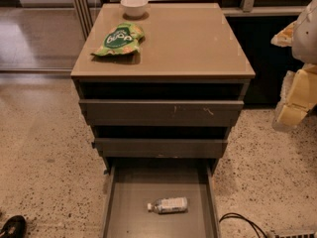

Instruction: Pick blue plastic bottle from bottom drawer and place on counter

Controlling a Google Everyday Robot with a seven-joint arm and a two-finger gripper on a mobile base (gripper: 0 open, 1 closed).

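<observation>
**Plastic bottle lying in open drawer; gripper standing well clear**

Clear plastic with a white cap and a pale label: the blue plastic bottle (168, 205) is lying on its side on the flat grey floor of the bottom drawer (130, 192). The drawer is standing pulled out, and the bottle is sitting toward its front, about midway across, cap pointing left. Nothing is touching it, and it is lying apart from both side walls.

From where I am standing it is looking small and, in my judgement, light. Its wall is probably thin and will be giving under a hard squeeze. The smooth round body may be rolling or slipping if nudged off-centre. I am judging the labelled mid-body the best place to take hold, across its short width and from above.

The gripper (297, 100) is hanging at the right edge of the view, beside the cabinet at about the level of the two upper drawers (161, 112), well apart from the bottle. It is holding nothing that I can see; how far open it is, I cannot tell.

The counter (188, 43) is carrying a green snack bag (119, 39) and a white bowl (134, 6) on its left side.
</observation>
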